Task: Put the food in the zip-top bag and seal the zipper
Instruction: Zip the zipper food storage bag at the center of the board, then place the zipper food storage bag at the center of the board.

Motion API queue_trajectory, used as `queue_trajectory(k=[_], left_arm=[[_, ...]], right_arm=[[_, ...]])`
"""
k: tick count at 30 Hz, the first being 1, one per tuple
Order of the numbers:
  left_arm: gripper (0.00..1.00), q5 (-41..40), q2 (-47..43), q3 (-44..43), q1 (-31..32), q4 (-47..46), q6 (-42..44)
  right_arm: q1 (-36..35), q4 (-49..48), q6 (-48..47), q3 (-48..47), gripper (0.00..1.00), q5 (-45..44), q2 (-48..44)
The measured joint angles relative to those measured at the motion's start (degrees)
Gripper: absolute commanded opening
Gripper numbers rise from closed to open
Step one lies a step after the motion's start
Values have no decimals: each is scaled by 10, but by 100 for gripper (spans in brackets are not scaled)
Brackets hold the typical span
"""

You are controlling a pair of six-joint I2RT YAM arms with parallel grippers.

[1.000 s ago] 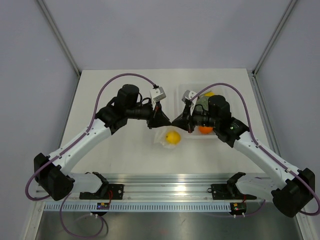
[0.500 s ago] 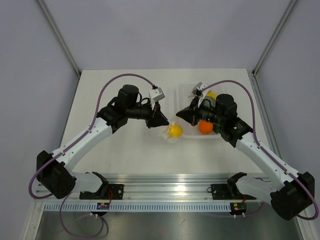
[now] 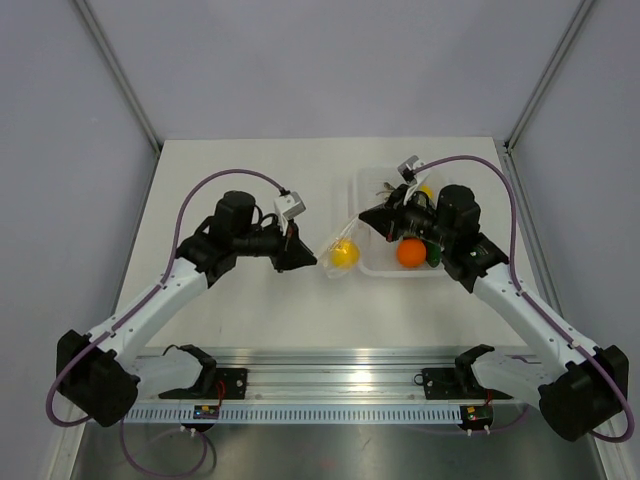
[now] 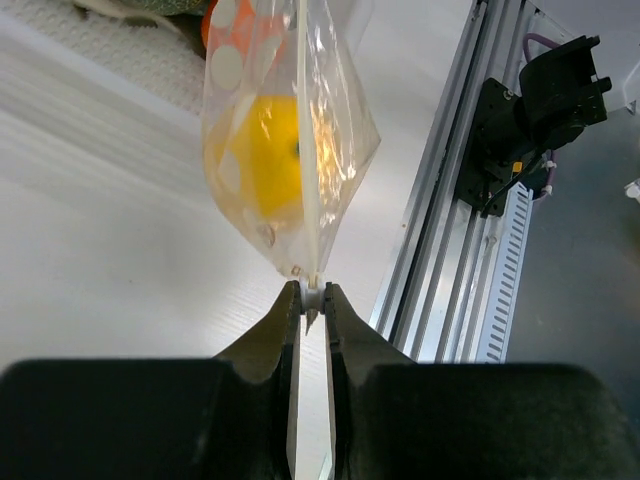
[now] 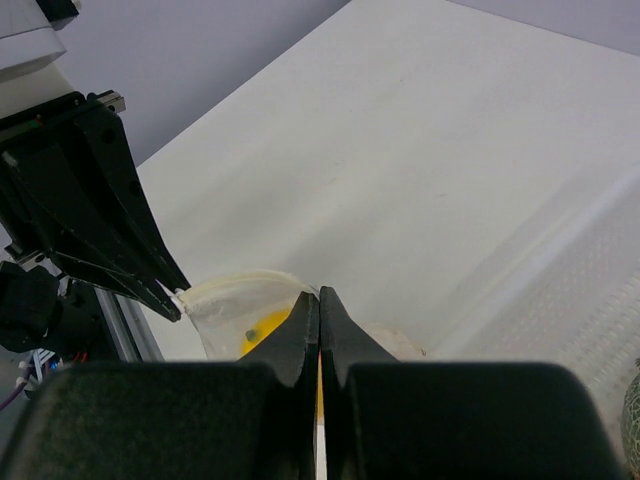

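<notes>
The left gripper (image 4: 313, 300) is almost closed, its tips clamped on the left end of the zip-top bag (image 4: 340, 130). The right gripper (image 5: 318, 298) is pressed fully together, pinching the bag's right end. The bag stretches between them, just left of the clear tray (image 3: 372, 268), with the food (image 3: 343, 254) inside.

Both arms are reached inward over the table, elbows bent outward. The left gripper (image 4: 313, 298) is found pinched on one end of the zip-top bag (image 4: 340, 140). The right gripper (image 5: 318, 297) is clamped fully shut on the opposite end, farther from the bases.
</notes>
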State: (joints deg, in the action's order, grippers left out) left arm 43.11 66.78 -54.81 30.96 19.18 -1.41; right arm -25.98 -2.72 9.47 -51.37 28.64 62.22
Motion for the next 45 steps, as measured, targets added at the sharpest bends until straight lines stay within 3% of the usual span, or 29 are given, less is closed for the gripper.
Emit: queue_trajectory(k=[12,23,24,25,26,31,37,39,40,41,42,43,45], left_arm=[[0,-25,-51,43,-30,-7,-12],[0,-77,-77,43,-56,45,-10],[0,-86,-78,43,-61,52,-11],[0,-94,-80,43,-66,55,-12],[0,-106,-82,43,-70,59,-15],[0,-197,-90,39,-82,74,-36],[0,-307,-57,-29,-84,74,-45],[0,-332,-55,-37,-85,65,-45],[3,-340,-55,-38,-85,63,-45],[16,-346,-55,-38,-85,63,-44],[38,-350,-53,-38,-85,65,-43],[70,-351,-50,-38,-85,66,-38],[82,-348,-37,-38,-85,68,-41]], right_arm=[[0,-23,25,1,0,16,24],[0,-62,43,-8,0,79,89],[0,-70,47,-14,5,91,105],[-1,-76,50,-22,45,102,122],[-3,-81,56,-33,58,108,141],[-32,-53,40,-144,83,107,233],[-47,-30,25,-213,88,32,257],[-47,-23,22,-213,96,-1,254],[-47,-19,21,-210,99,-19,252],[-47,-16,21,-205,100,-36,246],[-47,-9,21,-198,99,-56,239],[-47,-4,23,-188,100,-75,230],[-46,7,43,-169,99,-118,210]])
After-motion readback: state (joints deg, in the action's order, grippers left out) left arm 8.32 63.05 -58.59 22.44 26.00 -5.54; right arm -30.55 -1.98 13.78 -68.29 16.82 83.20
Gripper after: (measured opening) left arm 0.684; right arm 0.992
